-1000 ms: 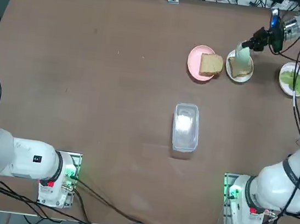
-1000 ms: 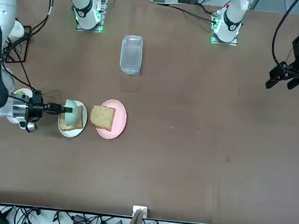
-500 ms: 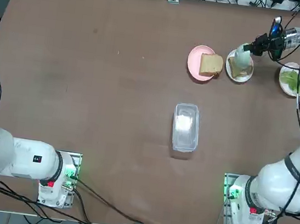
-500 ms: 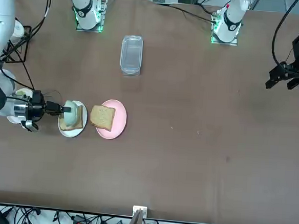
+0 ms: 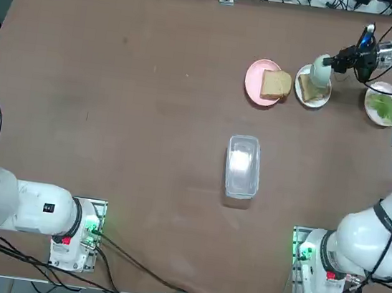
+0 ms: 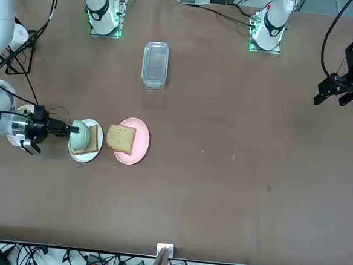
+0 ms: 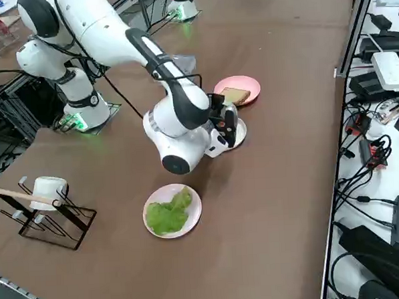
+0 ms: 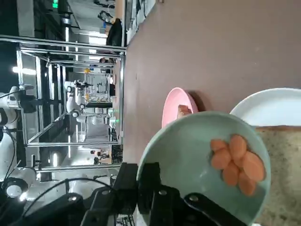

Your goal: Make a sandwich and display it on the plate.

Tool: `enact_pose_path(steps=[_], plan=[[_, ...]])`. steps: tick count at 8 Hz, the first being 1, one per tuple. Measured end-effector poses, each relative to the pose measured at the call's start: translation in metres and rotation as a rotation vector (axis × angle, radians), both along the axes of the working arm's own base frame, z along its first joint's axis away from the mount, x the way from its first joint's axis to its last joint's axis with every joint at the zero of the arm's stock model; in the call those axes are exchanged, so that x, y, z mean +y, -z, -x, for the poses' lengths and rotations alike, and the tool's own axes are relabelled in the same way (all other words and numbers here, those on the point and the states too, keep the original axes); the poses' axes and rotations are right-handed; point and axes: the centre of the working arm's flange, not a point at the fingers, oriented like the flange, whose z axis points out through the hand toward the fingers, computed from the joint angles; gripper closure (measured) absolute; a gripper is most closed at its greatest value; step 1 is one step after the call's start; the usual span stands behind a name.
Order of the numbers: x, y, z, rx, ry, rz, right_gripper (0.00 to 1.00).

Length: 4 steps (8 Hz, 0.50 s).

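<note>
So the right gripper [image 5: 328, 61] has its jaws clamped tight on the rim of a small pale-green cup [image 8: 207, 165], and the cup is tipped over on its side so the mouth faces the bread. In the wrist view there are orange slices [image 8: 237, 162] sitting inside it, carrot maybe, hard to be sure. My guess is the tilt is deliberate: it's trying to slide that filling out onto the slice.

Right under the cup's mouth is a bread slice [image 8: 284, 174] on the white plate [image 5: 311, 99], so the plate is basically directly below the jaws. No sandwich exists yet, just the base layer, which is why the cup is being held over that one.

Just past the jaws, away from the arm, sits the pink plate [image 5: 254, 72] with the second bread slice [image 5: 276, 84], probably parked there to go on as the lid later.

Behind the jaws, on the wrist side, another white plate [image 7: 190, 193] holds the lettuce [image 7: 168, 214], untouched for now.

Well off across the surface [image 5: 128, 109] there's a clear plastic container [image 5: 242, 166], out of the way.
</note>
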Motion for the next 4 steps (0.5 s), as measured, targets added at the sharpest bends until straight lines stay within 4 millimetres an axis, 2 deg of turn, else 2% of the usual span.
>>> enact_pose_path(steps=[4], plan=[[-0.013, 0.032, 0.014, -0.072, 0.034, -0.143, 0.97]])
